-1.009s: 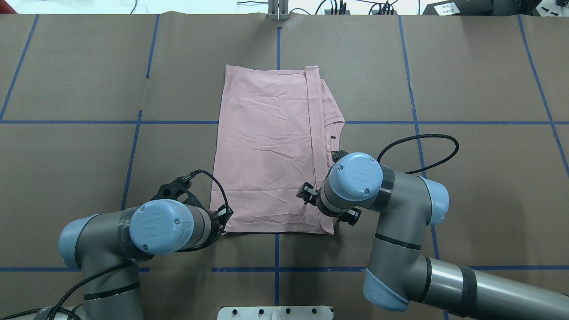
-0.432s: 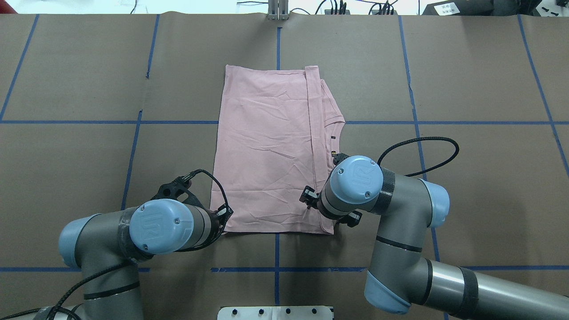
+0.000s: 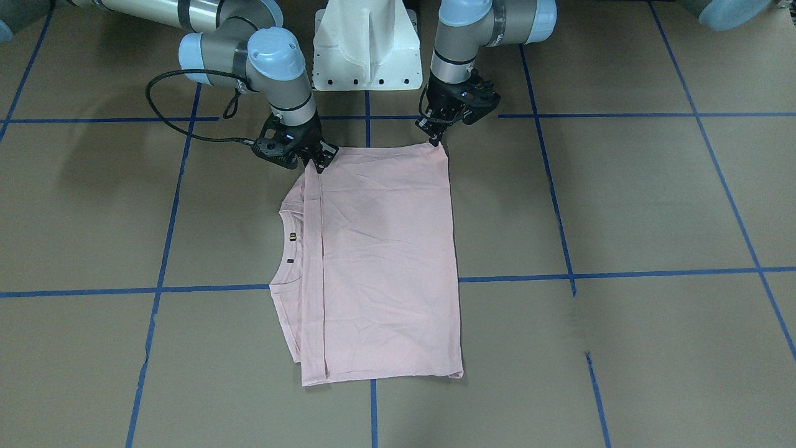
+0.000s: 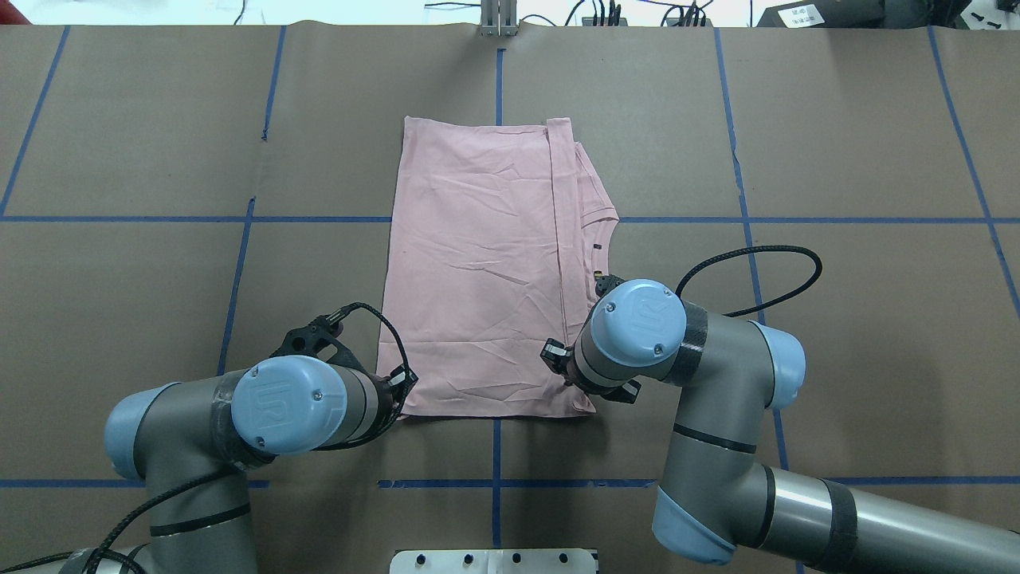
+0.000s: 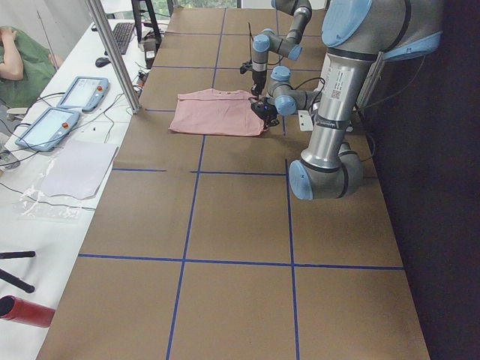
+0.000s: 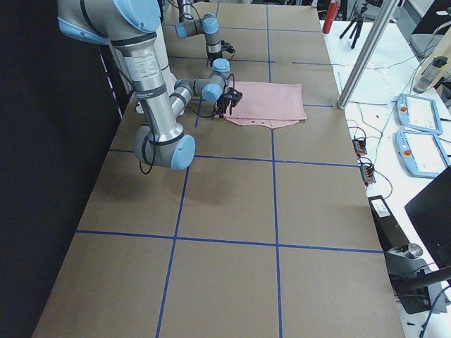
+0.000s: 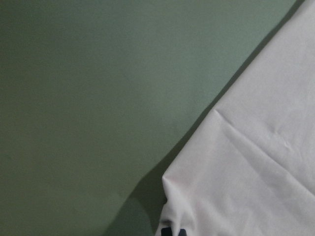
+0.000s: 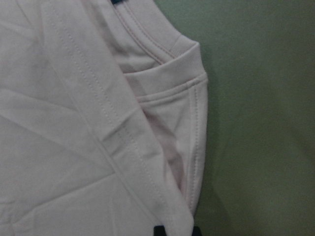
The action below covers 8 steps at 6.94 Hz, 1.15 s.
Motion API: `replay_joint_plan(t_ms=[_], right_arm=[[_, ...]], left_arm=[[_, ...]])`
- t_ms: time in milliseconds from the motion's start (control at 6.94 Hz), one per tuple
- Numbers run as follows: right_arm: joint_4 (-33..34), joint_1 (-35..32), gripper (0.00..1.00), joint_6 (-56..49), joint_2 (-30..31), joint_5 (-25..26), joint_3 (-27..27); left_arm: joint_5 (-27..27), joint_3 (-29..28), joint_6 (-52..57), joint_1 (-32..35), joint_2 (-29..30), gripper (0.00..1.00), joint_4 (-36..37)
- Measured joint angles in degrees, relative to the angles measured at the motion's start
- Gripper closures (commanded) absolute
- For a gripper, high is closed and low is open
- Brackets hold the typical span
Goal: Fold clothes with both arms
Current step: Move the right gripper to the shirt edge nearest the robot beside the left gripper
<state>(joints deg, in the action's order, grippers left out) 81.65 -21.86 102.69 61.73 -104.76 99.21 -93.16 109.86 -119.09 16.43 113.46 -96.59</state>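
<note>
The pale pink T-shirt (image 4: 478, 263) lies flat on the brown table, plain back up, folded lengthwise into a long rectangle. Its collar (image 3: 286, 249) and a folded strip run along the robot's right side. My left gripper (image 3: 435, 140) is pinched on the near-left corner of the T-shirt, fingers pointing down. My right gripper (image 3: 315, 164) is closing on the near-right corner at the folded strip. In the left wrist view the T-shirt (image 7: 256, 172) corner runs between dark fingertips at the bottom edge. The right wrist view shows the T-shirt's stitched hem (image 8: 192, 147) doing the same.
Blue tape lines (image 4: 239, 263) grid the table. The white pedestal base (image 3: 364, 43) stands just behind both grippers. Beyond the table's far edge stand a metal post (image 5: 112, 52), tablets (image 5: 64, 105) and a seated person (image 5: 15, 60). A red cylinder (image 5: 22, 311) lies on the side bench.
My right wrist has moved slightly down and toward the T-shirt's near edge, and the near-right corner has drawn in a little. The left arm has not moved.
</note>
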Motion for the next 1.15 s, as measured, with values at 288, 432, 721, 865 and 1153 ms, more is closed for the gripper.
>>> replay_joint_plan(t_ms=[288, 432, 721, 865, 1153], right_arm=[[-0.02, -0.11, 1.0, 0.03, -0.22, 0.08, 0.28], [-0.08, -0.21, 1.0, 0.07, -0.37, 0.13, 0.61], [-0.16, -0.58, 1.0, -0.16, -0.01, -0.06, 2.06], [-0.23, -0.7, 1.0, -0.31, 0.68, -0.3, 3.36], [-0.58, 0.16, 1.0, -0.45, 4.49, -0.58, 8.97]], left_arm=[[0.0, 0.0, 0.0, 0.14, 0.06, 1.0, 0.0], [-0.02, 0.06, 0.05, 0.17, 0.08, 1.0, 0.0], [-0.1, 2.01, 1.18, 0.17, -0.07, 1.0, 1.49], [-0.17, 4.75, 2.11, -0.04, -0.25, 1.0, 3.9], [-0.42, 9.88, 2.81, -1.22, -0.39, 1.0, 8.3]])
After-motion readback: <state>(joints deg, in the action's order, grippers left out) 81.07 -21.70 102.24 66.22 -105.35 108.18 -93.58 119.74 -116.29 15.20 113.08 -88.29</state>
